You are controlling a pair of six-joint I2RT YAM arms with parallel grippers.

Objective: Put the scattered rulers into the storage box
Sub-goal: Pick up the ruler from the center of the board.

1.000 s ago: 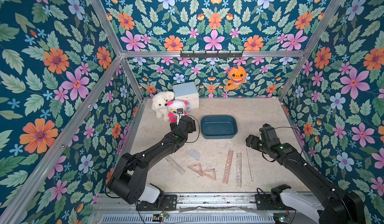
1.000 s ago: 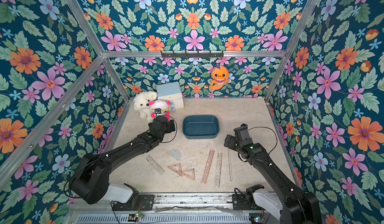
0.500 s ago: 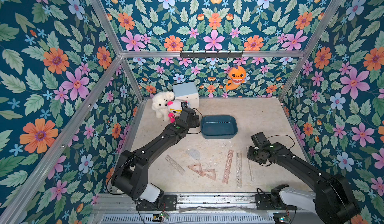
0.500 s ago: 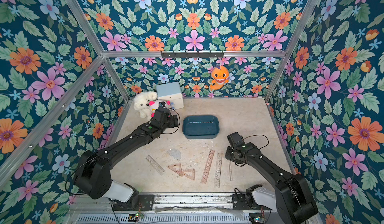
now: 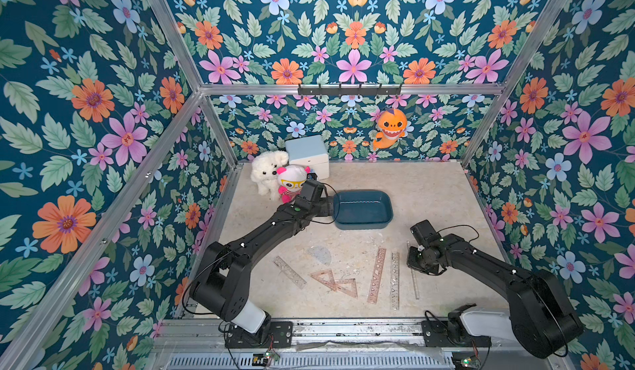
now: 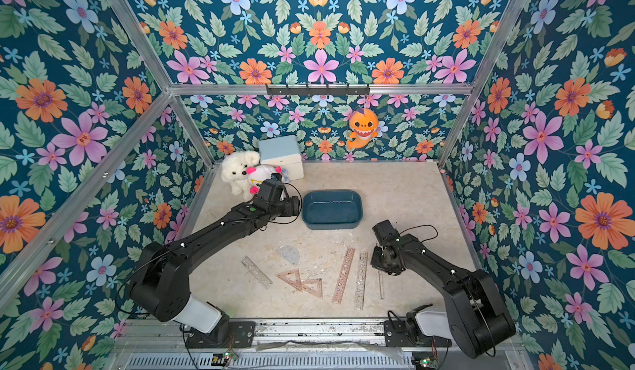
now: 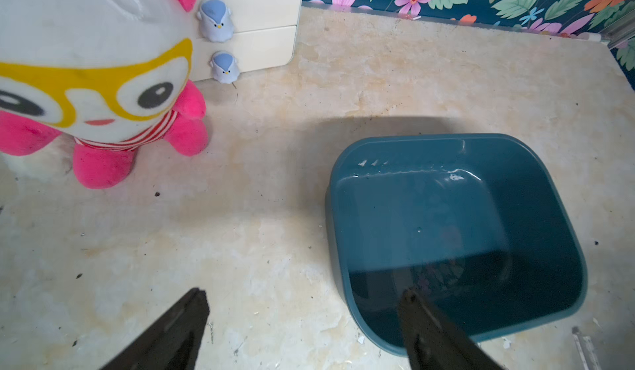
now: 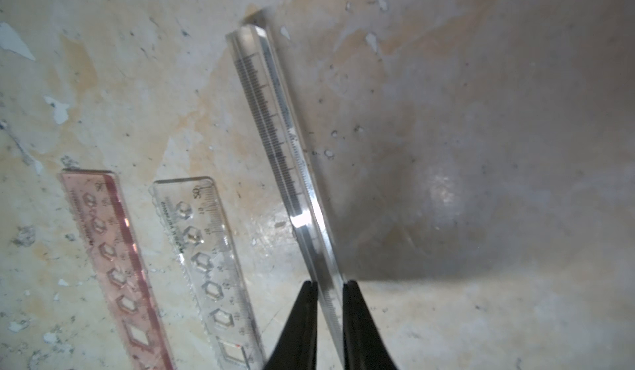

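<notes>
The teal storage box (image 5: pixel 364 225) sits mid-floor with nothing in it. Several rulers lie near the front: a short clear strip (image 5: pixel 289 272), a protractor (image 5: pixel 321 254), two pinkish triangles (image 5: pixel 324 279), a pink stencil ruler (image 5: pixel 377 275), a clear stencil ruler (image 5: pixel 395 280) and a narrow clear ruler (image 5: pixel 414 284). My right gripper (image 8: pixel 330 284) is down on the floor, shut on the narrow clear ruler (image 8: pixel 275 127) near its middle. My left gripper (image 7: pixel 303 292) is open at the storage box's (image 7: pixel 412 155) left end, one finger over its inside and one over the floor.
A white plush dog (image 5: pixel 266 172), a pink-and-white plush (image 5: pixel 292 182) and a pale blue-and-white cube box (image 5: pixel 307 155) crowd the back left corner, close behind my left wrist. An orange shark toy (image 5: pixel 390 127) hangs on the back wall. Flowered walls enclose three sides.
My right arm dropped toward the front and its jaws closed round the narrow clear ruler. My left arm swung from the pink plush toward the storage box's left end.
</notes>
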